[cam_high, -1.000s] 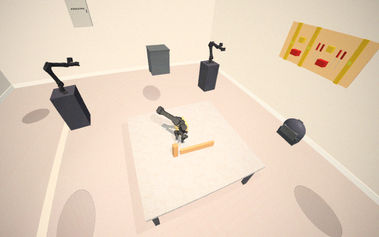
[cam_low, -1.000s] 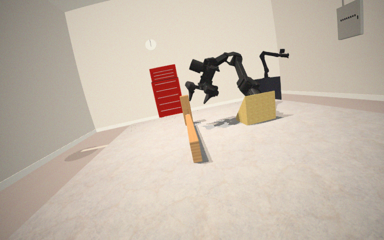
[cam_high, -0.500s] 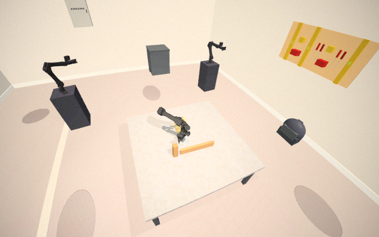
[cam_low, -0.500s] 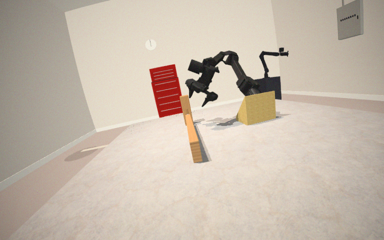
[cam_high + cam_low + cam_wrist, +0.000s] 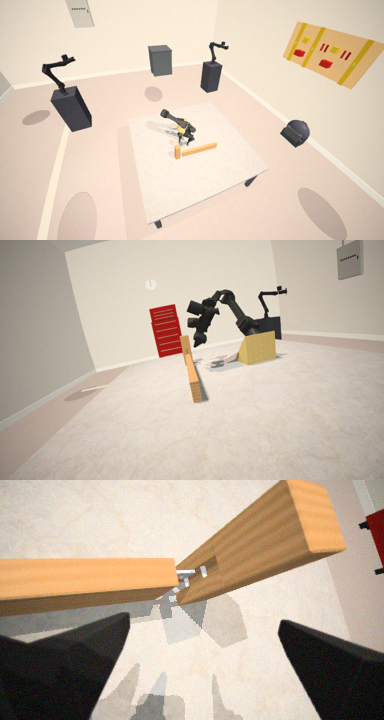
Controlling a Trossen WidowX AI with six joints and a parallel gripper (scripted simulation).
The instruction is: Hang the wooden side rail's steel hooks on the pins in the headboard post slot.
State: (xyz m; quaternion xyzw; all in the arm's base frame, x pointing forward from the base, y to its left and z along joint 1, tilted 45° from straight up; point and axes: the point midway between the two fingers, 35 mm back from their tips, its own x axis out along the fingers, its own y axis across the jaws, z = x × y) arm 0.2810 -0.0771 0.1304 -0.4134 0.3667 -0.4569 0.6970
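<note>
The wooden post (image 5: pixel 177 152) (image 5: pixel 185 344) (image 5: pixel 265 535) stands upright on the table. The wooden side rail (image 5: pixel 199 149) (image 5: pixel 192 371) (image 5: pixel 85 575) lies on the table on its narrow edge, its hook end facing the post across a small gap. In the wrist view a steel hook (image 5: pixel 185 573) sticks out from the rail's end towards the post's slot, and a pale metal pin (image 5: pixel 203 571) shows in the slot. The hooks do not appear seated on the pins. My gripper (image 5: pixel 183 144) (image 5: pixel 195 346) (image 5: pixel 205 623) is wide open and empty, above the table on the arm-base side of post and rail.
A yellow wedge-shaped block (image 5: pixel 257 348) stands by the arm's base on the pale table (image 5: pixel 203 181) (image 5: pixel 254 421). A red tool cabinet (image 5: pixel 167 333) stands beyond the table. Two other arms on dark pedestals (image 5: pixel 70 110) (image 5: pixel 210 76) stand off the table.
</note>
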